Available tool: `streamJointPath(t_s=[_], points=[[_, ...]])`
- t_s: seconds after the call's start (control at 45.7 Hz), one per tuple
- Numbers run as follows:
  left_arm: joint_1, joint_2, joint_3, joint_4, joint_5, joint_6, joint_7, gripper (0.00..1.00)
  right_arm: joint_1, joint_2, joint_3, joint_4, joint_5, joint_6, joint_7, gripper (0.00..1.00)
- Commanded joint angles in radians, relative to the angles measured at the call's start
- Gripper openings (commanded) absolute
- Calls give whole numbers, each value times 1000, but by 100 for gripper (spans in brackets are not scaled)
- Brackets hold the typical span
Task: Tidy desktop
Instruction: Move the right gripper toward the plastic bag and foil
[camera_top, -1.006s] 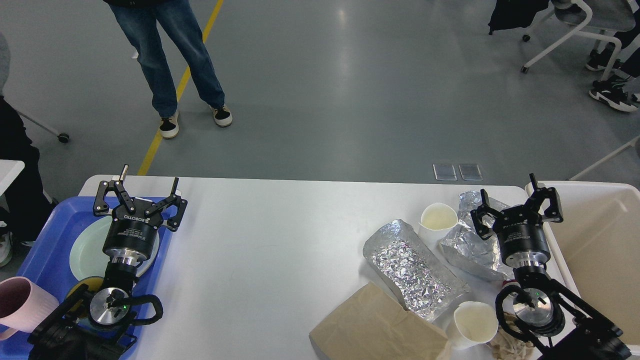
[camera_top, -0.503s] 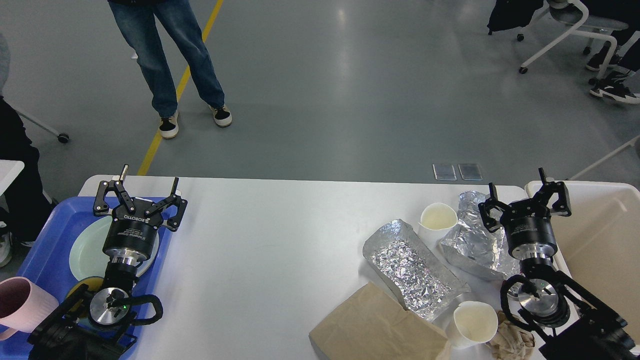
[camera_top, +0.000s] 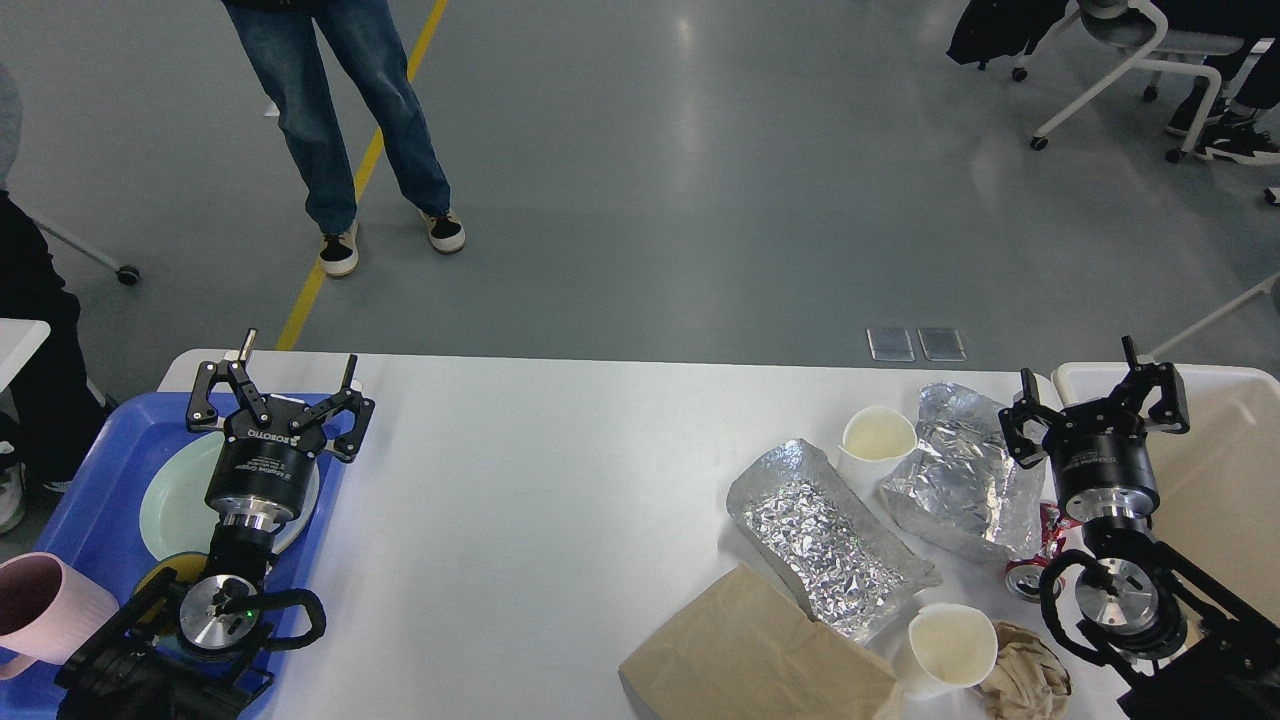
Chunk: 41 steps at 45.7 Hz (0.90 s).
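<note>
The desktop (camera_top: 540, 500) is a large white tabletop. Litter lies on its right part: two foil bags (camera_top: 825, 535) (camera_top: 965, 480), two white paper cups (camera_top: 877, 440) (camera_top: 945, 645), a brown paper bag (camera_top: 755, 655), a crumpled brown napkin (camera_top: 1025, 680) and a red can (camera_top: 1035, 575). My right gripper (camera_top: 1095, 395) is open and empty, hanging over the table's right edge beside the far foil bag. My left gripper (camera_top: 280, 385) is open and empty above the blue tray (camera_top: 90, 500).
The blue tray holds a pale green plate (camera_top: 175, 510) and a pink mug (camera_top: 45, 610). A cream bin (camera_top: 1215, 470) stands off the right edge. A person in jeans (camera_top: 340, 120) stands beyond the table; office chairs are at the far right.
My right gripper has moved to the right, off the far foil bag towards the cream bin, uncovering the red can and the napkin. The left arm has not moved.
</note>
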Motion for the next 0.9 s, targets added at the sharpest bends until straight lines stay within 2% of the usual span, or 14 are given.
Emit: streamJointPath(t_s=[0.0,0.263,0.328,0.416,0.481,0.875], points=[[1,0,0,0,0,0,0,96,-7,0,3,4,1,4,3,100],[-1,1,0,0,0,0,0,96,-45,9,-2,21,3,4,-3,100],[-1,1,0,0,0,0,0,96,-42,9,-7,23,3,2,-26,100],[-1,1,0,0,0,0,0,96,-33,8,-7,18,3,5,-89,100],[-1,1,0,0,0,0,0,96,-30,5,-7,24,3,8,-117,100],[-1,0,0,0,0,0,0,96,4,17,-7,72,0,8,-112,100]])
